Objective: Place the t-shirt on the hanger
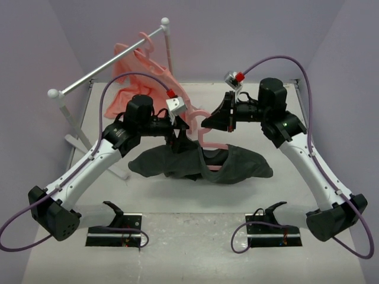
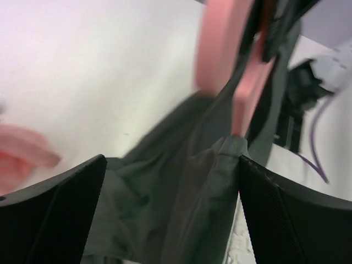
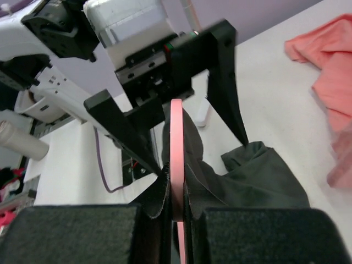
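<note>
The dark grey t-shirt (image 1: pixel 237 165) lies crumpled on the table's middle, partly lifted at its neck. The pink hanger (image 1: pixel 208 141) stands upright above it, its lower part inside the neck opening. My right gripper (image 1: pixel 208 123) is shut on the hanger, which shows as a thin pink band (image 3: pixel 176 148) pinched between the pads. My left gripper (image 1: pixel 177 136) is open, its fingers spread on either side of a fold of t-shirt (image 2: pixel 165 187) just below the hanger (image 2: pixel 220 49). The right wrist view also shows the t-shirt (image 3: pixel 264 176). The left gripper (image 2: pixel 170 165) grips nothing.
A clothes rack with a white rail (image 1: pixel 106 68) stands at the back left. It carries a salmon-pink garment (image 1: pixel 133 83) and another pink hanger (image 1: pixel 148 41). Two black holders (image 1: pixel 115 228) (image 1: pixel 272 228) sit at the near edge. Purple walls close in on both sides.
</note>
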`<state>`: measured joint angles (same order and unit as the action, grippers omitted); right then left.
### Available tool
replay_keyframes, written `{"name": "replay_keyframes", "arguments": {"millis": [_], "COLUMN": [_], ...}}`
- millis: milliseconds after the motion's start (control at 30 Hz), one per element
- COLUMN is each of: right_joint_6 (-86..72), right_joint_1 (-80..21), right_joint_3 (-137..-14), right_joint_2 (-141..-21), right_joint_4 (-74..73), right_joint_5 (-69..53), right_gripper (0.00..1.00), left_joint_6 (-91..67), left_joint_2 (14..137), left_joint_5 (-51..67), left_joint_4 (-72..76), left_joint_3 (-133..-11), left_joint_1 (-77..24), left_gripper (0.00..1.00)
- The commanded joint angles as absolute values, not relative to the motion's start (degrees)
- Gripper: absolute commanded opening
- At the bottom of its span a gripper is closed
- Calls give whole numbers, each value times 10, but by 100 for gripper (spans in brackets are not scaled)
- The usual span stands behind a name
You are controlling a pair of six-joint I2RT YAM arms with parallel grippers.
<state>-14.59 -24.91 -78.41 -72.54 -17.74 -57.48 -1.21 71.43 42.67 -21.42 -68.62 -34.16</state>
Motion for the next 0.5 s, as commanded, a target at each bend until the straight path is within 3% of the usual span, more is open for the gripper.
{"name": "replay_keyframes", "arguments": {"millis": [0,67,200,367,467], "right_joint_6": [-202,-214,-191,-195,-203], "right_joint_1": [-182,-154,-134,-127,-127], "right_joint_3": [-766,-759,-785,-831,-850], "right_joint_2": [-642,-614,-582,-570,-568], "right_joint_4": [-135,-139,-201,-226,-228], "right_joint_5": [-510,-515,-467,-467,-482], "right_gripper": [0,0,0,0,0], "left_joint_6": [-66,-117,-181,-197,-192], "left_joint_2": [646,580,461,346,368], "left_joint_5": [133,-26,-194,-151,-124], "left_joint_4": [-210,-183,-126,12,23], "left_joint_3": [-711,-666,-552,-405,-390], "left_joint_1": [-336,-337,-337,-336,-336], "left_gripper": [100,100,100,100,96]}}
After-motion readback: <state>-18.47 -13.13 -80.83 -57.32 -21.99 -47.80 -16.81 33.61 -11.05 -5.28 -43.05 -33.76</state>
